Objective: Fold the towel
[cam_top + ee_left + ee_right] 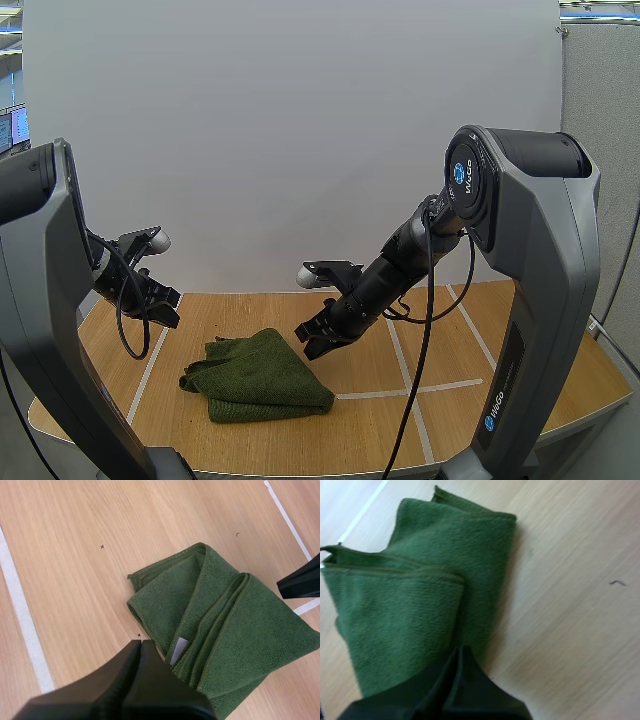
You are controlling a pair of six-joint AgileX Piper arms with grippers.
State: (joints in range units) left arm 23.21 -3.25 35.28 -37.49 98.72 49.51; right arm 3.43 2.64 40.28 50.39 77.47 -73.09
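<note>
A dark green towel (260, 377) lies folded in several layers on the wooden table, a small white label (178, 650) showing between its folds. My left gripper (168, 308) hangs above the table to the left of the towel, fingers shut together as one dark wedge (141, 647) with nothing in them. My right gripper (318, 342) hovers just above the towel's right edge, its fingers also shut together (461, 652) over the green cloth (420, 595), holding nothing. The other arm's fingertip (300, 582) shows beside the towel in the left wrist view.
White tape lines (400, 360) cross the wooden table (470, 340) and mark off sections. A white line (22, 625) runs beside the towel on the left side. Bare table lies to the right and in front of the towel.
</note>
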